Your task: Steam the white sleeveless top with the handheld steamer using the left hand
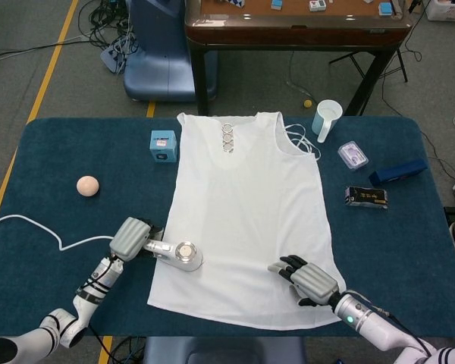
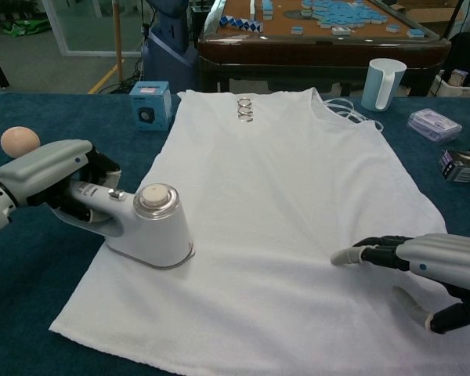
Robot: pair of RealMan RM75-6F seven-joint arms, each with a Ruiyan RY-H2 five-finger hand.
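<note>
Head view: smooth white top (image 1: 246, 212) spread flat on blue felt-like bench (image 1: 53, 152); rounded white plastic steamer (image 1: 178, 255) at near-left hem, gripped by left hand (image 1: 130, 238).

Chest view: right hand (image 2: 423, 266) flat on cloth, holding nothing, fingers extended; pale blue mug (image 2: 382, 83) far right.

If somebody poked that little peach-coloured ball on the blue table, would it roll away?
Probably yes. The small peach-coloured ball looks round all over and rests alone on the flat blue table with nothing touching it, so a poke would likely send it rolling. The cloth-like tabletop might slow it soon. How heavy it is cannot be told.
</note>
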